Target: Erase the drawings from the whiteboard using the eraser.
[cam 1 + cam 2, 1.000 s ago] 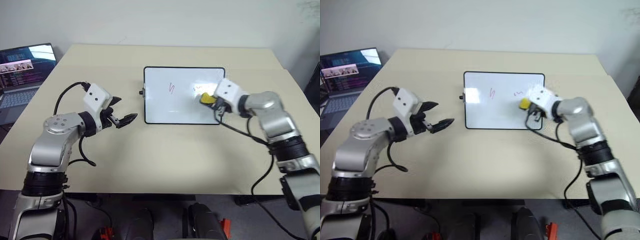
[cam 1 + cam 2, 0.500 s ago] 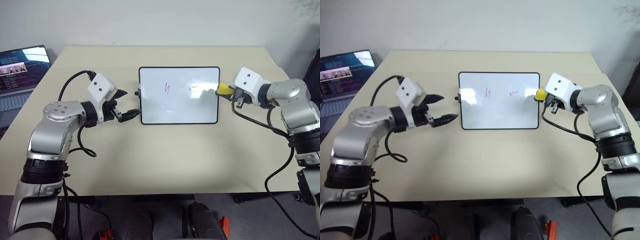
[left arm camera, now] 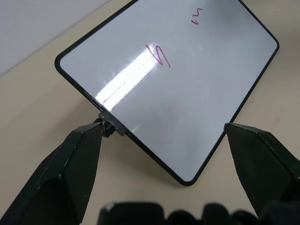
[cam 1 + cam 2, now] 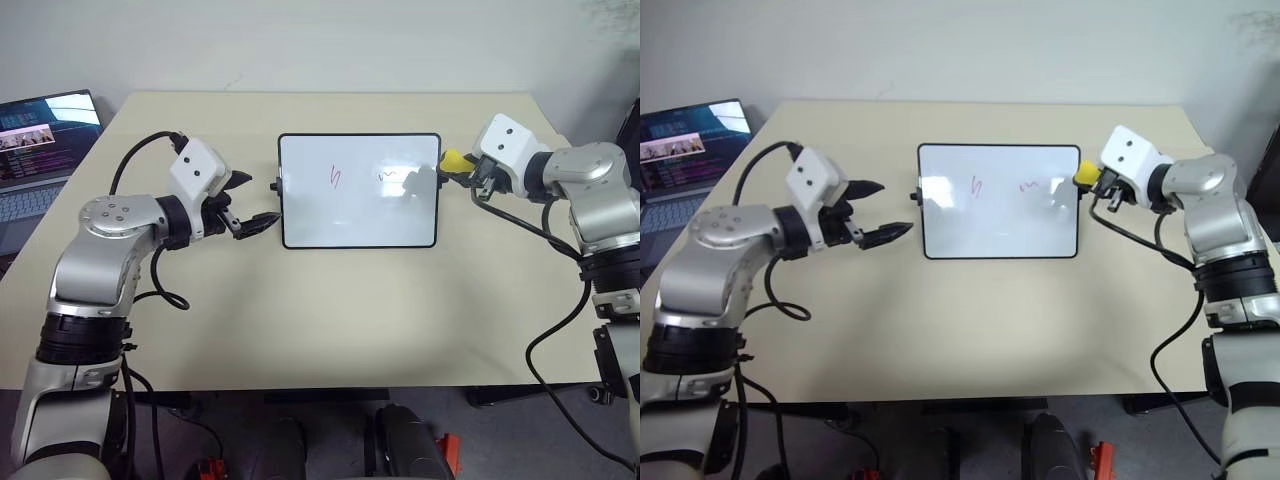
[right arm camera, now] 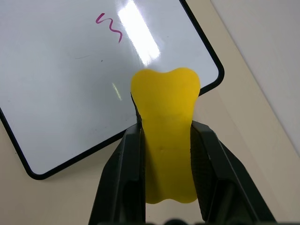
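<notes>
Right wrist view: right hand [image 5: 165, 168] clamped on eraser [image 5: 165, 145] off whiteboard's [image 4: 358, 225] right edge, left hand [image 4: 252, 224] apart. Next I'd wipe the squiggles [image 4: 390, 177].

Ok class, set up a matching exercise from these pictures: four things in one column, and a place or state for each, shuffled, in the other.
1. eraser
2. whiteboard
3. left gripper
4. laptop

A. open, beside the board's left edge
B. lying flat mid-table, red marks on it
C. clamped in the right gripper
D. at the table's far left

Pairs: 1-C, 2-B, 3-A, 4-D
</notes>
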`<state>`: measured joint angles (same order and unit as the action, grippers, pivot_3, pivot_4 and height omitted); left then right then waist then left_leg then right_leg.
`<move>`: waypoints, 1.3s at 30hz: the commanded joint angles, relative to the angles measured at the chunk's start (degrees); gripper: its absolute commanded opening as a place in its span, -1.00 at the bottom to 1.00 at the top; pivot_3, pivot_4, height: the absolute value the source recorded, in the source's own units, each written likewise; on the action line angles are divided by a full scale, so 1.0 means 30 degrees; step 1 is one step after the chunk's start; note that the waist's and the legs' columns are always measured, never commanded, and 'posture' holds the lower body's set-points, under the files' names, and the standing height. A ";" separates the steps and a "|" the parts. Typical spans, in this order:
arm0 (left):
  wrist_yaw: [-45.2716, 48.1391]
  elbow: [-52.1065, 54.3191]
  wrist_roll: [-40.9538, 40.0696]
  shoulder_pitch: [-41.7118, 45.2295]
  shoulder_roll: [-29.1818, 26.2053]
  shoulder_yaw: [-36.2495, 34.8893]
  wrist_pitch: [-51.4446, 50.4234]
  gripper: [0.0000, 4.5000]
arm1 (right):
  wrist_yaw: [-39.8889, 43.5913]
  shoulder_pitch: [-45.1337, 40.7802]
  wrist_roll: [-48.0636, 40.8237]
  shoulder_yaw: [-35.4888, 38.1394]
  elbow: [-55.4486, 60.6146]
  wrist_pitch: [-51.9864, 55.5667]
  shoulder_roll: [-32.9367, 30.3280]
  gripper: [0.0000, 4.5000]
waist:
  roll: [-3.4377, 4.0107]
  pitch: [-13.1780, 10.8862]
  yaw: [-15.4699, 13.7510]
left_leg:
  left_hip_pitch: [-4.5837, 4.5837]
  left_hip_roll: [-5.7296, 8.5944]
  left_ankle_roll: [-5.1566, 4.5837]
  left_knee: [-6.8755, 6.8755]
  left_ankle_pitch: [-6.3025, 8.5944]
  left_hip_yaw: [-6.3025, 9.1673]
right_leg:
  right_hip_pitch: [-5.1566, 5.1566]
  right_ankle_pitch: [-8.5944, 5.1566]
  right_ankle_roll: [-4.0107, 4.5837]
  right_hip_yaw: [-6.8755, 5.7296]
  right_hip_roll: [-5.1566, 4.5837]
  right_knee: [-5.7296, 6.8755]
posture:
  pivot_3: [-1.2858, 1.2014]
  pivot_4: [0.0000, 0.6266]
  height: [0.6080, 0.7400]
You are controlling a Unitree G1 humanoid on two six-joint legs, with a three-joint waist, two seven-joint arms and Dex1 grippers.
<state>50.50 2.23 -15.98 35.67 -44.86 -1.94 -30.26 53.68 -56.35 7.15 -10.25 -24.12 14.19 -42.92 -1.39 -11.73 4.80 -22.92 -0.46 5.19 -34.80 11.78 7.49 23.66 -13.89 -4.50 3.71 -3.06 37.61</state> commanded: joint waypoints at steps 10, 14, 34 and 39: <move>-0.1399 -0.0186 0.0583 0.0969 0.0460 -0.0608 0.1921 1.00 | -0.0896 -0.1419 -0.0263 0.0898 -0.0991 -0.0640 0.0147 -0.57 | -0.0001 0.0000 0.0004 | 0.0001 0.0000 0.0000 -0.0003 0.0000 -0.0001 | 0.0000 0.0003 0.0003 0.0001 0.0000 0.0004 | 0.03 -0.52 1.00; -0.0919 0.0133 0.0269 0.0752 0.0418 -0.0418 0.1560 1.00 | -0.0867 -0.1258 -0.0163 0.0826 -0.0918 -0.0606 0.0051 -0.57 | 0.0001 -0.0001 0.0003 | -0.0001 0.0000 0.0000 -0.0002 0.0000 -0.0001 | 0.0001 0.0003 0.0003 0.0000 0.0000 0.0004 | 0.03 -0.52 1.00; -0.0729 0.0286 0.0403 0.0909 0.0838 -0.0173 0.1815 1.00 | -0.0117 -0.0574 -0.1496 0.1118 0.1492 -0.0052 0.1086 -0.57 | 0.0001 0.0000 -0.0005 | -0.0002 0.0002 0.0000 -0.0015 -0.0001 0.0004 | 0.0000 0.0005 0.0002 -0.0002 0.0000 0.0018 | 0.03 -0.52 1.00; -0.0444 0.0401 0.0343 0.0909 0.0740 -0.0163 0.1798 1.00 | -0.0096 -0.0532 -0.1469 0.1160 0.1642 0.0021 0.1117 -0.57 | 0.0001 -0.0001 -0.0015 | -0.0001 0.0002 0.0000 -0.0016 -0.0001 0.0005 | -0.0002 0.0005 0.0002 -0.0004 0.0000 0.0018 | 0.03 -0.52 1.00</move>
<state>48.85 1.54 -14.65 37.39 -42.02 -1.86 -25.67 53.59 -57.34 3.22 -8.22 -20.93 14.37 -38.71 -1.38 -11.73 4.76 -22.93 -0.46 5.19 -34.84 11.77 7.51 23.66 -13.88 -4.49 3.70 -3.06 37.67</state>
